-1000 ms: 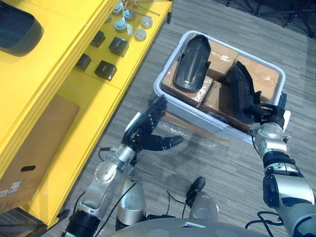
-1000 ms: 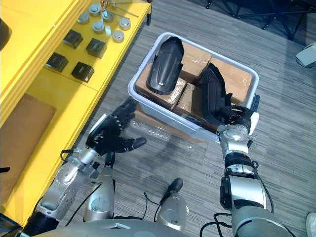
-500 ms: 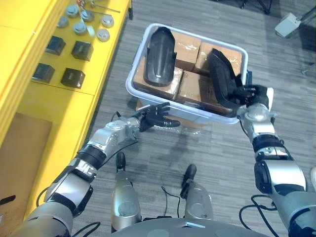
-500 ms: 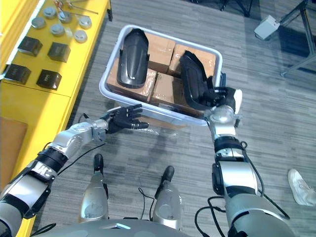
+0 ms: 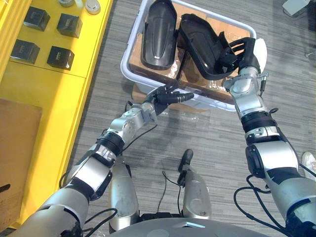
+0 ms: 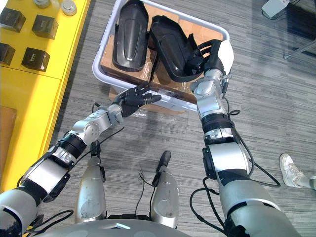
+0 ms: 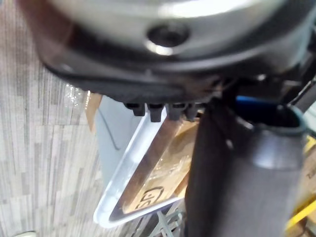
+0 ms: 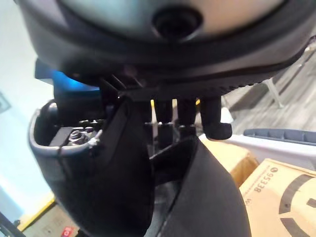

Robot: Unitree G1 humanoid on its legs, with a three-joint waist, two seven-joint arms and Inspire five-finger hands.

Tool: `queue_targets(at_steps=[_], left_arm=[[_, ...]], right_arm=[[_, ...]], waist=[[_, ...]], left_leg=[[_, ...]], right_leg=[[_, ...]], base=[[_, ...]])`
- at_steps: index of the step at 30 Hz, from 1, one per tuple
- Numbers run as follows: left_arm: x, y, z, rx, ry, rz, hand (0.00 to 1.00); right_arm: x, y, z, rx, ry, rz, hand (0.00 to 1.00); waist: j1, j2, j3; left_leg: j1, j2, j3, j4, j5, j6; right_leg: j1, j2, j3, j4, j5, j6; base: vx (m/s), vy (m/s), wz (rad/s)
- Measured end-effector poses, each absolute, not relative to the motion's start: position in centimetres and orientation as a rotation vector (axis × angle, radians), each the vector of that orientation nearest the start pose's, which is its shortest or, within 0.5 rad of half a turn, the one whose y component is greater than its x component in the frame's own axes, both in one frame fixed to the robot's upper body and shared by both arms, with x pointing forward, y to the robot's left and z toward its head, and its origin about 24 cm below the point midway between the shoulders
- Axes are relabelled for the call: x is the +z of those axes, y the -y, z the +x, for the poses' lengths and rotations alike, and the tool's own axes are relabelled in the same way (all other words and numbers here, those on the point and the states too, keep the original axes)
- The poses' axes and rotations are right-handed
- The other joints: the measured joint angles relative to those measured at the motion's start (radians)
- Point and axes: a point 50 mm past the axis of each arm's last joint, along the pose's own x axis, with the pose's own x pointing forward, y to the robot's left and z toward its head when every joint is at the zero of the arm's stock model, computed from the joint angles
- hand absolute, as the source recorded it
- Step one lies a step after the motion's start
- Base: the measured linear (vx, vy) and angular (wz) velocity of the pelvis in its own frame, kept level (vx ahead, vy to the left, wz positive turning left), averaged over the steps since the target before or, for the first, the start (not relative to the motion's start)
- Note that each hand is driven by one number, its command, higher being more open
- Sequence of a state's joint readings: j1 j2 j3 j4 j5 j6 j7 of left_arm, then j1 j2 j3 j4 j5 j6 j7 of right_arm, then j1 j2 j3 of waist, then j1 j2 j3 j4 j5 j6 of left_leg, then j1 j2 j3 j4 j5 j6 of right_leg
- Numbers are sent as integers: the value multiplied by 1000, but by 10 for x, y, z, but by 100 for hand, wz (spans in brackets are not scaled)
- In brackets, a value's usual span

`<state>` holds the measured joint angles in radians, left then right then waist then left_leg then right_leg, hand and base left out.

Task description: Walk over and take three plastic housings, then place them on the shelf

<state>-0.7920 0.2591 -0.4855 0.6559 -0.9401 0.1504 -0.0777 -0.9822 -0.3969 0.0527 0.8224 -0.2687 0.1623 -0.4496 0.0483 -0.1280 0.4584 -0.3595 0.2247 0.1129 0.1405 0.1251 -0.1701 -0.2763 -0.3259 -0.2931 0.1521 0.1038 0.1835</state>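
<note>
Left eye view: the right robot hand (image 5: 245,54) has its fingers curled round one black plastic housing (image 5: 200,47), which is tilted over the grey bin (image 5: 140,89). A second housing (image 5: 158,34) lies on cardboard boxes (image 5: 135,60) in the bin. The left robot hand (image 5: 165,97), fingers straight, hovers by the bin's near rim.

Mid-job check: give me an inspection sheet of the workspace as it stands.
Surface: grey floor; bin stands beside the yellow shelf.
Job's things: first housing lies on the boxes in the bin; second housing is held tilted above them.
Clutter: black blocks on the shelf.
Hands: right hand shut on second housing; left hand open at the bin's near rim.
Cables: black ones along both robot arms and between the robot's feet.
Surroundings: a person's shoe on the floor, right.
</note>
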Motion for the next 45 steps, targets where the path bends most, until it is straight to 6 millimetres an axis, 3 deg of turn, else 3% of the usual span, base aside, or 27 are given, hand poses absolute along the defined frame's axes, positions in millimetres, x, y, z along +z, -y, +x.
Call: queue_targets(at_steps=[6,11,13,15,18,23,30,42,45], left_arm=[[108,-107,380,-244,-186,-266,100],[120,-163,387,-39,-135,17,100],[128,-195,387,48,-134,118,100],[130,-215,385,86,-158,168,100],[128,-227,382,82,-184,137,100],[117,-213,379,-93,-233,-95,100],[93,-202,371,-172,-306,-142,100],[75,-171,363,-328,-374,-204,100],[70,-155,361,-376,-391,-250,100]], right_arm=[[196,222,401,-550,153,-641,0],[192,243,395,-582,156,-676,0],[190,256,389,-604,163,-689,0],[184,266,383,-624,157,-691,0],[177,270,380,-626,139,-698,0],[169,270,376,-617,145,-788,0],[176,264,375,-602,220,-819,0],[168,252,365,-556,286,-882,0],[165,242,366,-537,309,-890,0]], waist=[[-1,-4,21],[8,-4,21],[10,-3,21],[11,2,18],[9,5,17],[8,20,14],[8,63,-8],[12,63,-28],[5,54,-34]], left_leg=[[4,1,-7,32,-19,2],[39,0,-6,29,-30,4],[56,-1,-3,17,-28,2],[64,-2,-2,10,-27,0],[71,-2,2,8,-24,1],[94,-7,2,-3,-22,3],[97,-7,0,-6,-22,3],[125,-10,2,-30,-19,-2],[132,-10,4,-39,-11,0]], right_leg=[[19,0,0,0,2,0],[62,0,-5,-18,1,1],[75,0,-6,-27,1,3],[84,0,-7,-34,2,6],[89,-1,-6,-37,4,9],[114,-4,-12,-49,7,14],[124,-3,-18,-53,10,20],[159,-1,-17,-87,23,39],[161,0,-16,-89,29,46]], base=[[0,0,0],[0,0,0],[0,0,0],[0,0,0],[11,-3,-1],[24,-5,2],[4,-3,2],[0,0,0],[0,0,0]])
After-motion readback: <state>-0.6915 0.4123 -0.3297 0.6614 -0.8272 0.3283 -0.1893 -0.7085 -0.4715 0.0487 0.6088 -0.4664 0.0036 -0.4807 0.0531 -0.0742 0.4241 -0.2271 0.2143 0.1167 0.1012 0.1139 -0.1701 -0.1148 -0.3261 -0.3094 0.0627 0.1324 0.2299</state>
